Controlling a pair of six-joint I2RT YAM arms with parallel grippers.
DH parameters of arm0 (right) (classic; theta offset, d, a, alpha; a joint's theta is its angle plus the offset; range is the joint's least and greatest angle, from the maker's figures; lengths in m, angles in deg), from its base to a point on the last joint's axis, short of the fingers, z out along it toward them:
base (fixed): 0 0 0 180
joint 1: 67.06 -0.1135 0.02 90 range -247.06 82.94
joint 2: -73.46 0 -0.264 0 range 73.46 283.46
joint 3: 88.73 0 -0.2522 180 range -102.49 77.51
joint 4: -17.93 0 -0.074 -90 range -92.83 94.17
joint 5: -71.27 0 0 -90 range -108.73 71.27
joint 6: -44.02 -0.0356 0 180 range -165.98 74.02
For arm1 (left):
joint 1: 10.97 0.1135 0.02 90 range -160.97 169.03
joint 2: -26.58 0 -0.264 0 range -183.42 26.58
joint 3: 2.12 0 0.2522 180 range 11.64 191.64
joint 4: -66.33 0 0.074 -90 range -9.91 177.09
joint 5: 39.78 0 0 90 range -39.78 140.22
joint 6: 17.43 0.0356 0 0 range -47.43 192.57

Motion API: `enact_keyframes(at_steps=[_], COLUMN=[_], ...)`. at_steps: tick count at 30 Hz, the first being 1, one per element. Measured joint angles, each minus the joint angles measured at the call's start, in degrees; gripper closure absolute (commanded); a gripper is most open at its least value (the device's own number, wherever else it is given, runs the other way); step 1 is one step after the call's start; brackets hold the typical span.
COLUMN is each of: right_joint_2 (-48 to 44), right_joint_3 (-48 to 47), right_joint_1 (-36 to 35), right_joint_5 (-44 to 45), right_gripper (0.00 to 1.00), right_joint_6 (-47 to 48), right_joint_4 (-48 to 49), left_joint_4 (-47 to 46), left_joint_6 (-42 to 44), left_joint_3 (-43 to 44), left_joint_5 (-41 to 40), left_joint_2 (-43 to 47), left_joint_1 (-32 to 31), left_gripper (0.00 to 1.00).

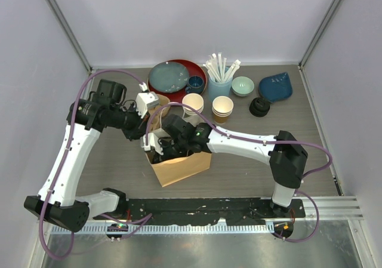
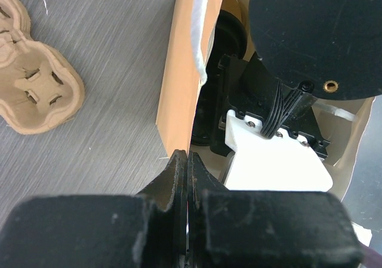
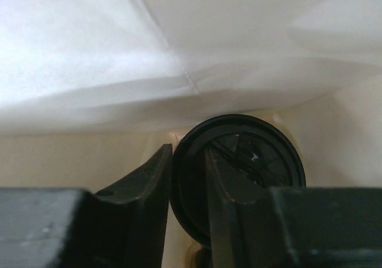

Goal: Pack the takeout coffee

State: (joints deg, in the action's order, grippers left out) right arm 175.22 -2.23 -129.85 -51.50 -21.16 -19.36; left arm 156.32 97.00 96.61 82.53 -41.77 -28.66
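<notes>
Right pincer [image 3: 186,160] is down inside the paper bag [image 1: 179,168], letting go of the rim of a black-lidded cup [image 3: 256,154] in there. Left pincer [image 2: 186,160] is pinched tight on the bag's wall. Can't tell if the second cup's in yet, so maybe halfway, I'd guess.

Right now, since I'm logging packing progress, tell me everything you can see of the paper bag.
The paper bag is brown kraft outside, pale inside, with a white cord handle. It stands upright and open-topped on the table. The left gripper pinches its wall edge; the right gripper reaches inside, over a black lid.
</notes>
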Motion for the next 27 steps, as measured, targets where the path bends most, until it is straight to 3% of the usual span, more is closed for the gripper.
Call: enact_keyframes(at_steps=[6, 10, 16, 27], right_joint_2=[-1.11, -3.37, -7.30, -9.35], right_joint_3=[0.00, 0.00, 0.00, 0.00], right_joint_1=[0.00, 0.00, 0.28, 0.15], right_joint_5=[1.14, 2.43, 4.17, 9.22], right_gripper=[0.40, 0.32, 0.27, 0.27], right_joint_6=[-1.68, -2.84, -4.55, -7.76], right_joint_4=[-0.09, 0.20, 2.10, 4.61], left_joint_4=[-0.15, -0.13, -0.13, -0.57], left_joint_6=[0.04, 0.11, 0.26, 0.28], left_joint_3=[-0.02, -0.20, -0.48, -0.81], left_joint_5=[-0.17, -0.17, -0.17, -0.39], left_joint_2=[0.00, 0.00, 0.00, 0.02], left_joint_1=[-0.02, -0.02, -0.02, 0.20], left_gripper=[1.00, 1.00, 1.00, 1.00])
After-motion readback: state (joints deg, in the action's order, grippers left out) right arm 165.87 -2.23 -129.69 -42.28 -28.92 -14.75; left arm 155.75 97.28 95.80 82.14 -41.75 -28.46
